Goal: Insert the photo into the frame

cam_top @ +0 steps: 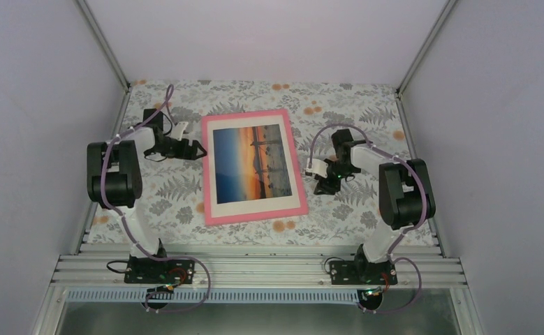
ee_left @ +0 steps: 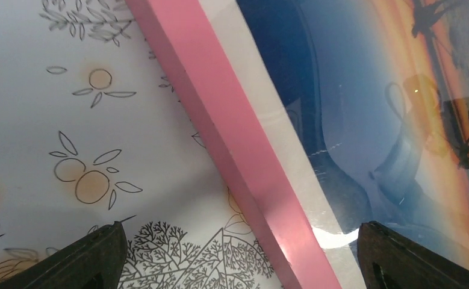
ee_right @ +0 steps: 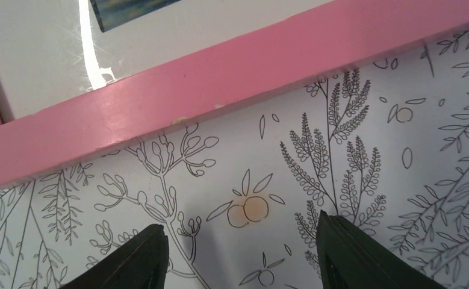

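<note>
Presently, rectangular sunset paper photo (cam_top: 250, 162) lies inside thin pink rectangular frame (cam_top: 249, 218), flat on floral worktop (cam_top: 171, 202), midway between left and right edges; left jaws wide apart, empty, straddling frame's left rail; right jaws wide apart, empty, beside right rail.

bright even light, glare on the frame (ee_left: 244, 150)

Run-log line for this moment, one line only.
sunset paper photo inside thin pink rectangular frame, white border showing | left fingers open, empty, over frame edge | right fingers open, empty, beside frame
</note>
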Controlling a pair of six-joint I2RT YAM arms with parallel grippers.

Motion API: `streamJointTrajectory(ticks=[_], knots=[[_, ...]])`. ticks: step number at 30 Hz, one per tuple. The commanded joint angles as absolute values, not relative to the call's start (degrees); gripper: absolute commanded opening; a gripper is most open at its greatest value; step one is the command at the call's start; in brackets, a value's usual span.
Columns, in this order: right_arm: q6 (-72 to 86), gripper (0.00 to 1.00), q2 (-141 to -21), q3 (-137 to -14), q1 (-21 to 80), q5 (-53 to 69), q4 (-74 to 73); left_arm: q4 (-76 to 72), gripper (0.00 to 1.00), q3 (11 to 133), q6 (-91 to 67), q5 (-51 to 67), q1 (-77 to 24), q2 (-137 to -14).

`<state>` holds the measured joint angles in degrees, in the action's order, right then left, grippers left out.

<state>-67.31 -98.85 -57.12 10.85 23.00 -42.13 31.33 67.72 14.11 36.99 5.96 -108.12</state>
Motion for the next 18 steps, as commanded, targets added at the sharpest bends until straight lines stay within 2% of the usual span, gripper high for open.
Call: streamJointTrajectory(ticks=[1, 10, 14, 18], knots=[[-66.85, 0.60, -99.00, -55.03, 12.15, 26.07, -39.50, 29.73, 0.95, 68.95, 14.14, 39.05, 5.46, -110.75], [-61.38, 0.59, -95.81, -45.21, 19.62, 28.30, -35.92, 34.07, 0.93, 74.72, 18.15, 40.00, 1.17, -119.72], [-57.24, 0.60, -93.10, -42.94, 25.53, 29.06, -36.11, 35.98, 0.91, 82.79, 18.43, 40.82, -3.00, -126.19], [-51.31, 0.62, -94.87, -44.33, 33.68, 31.85, -37.22, 38.89, 0.91, 95.97, 19.49, 39.92, -7.39, -133.34]])
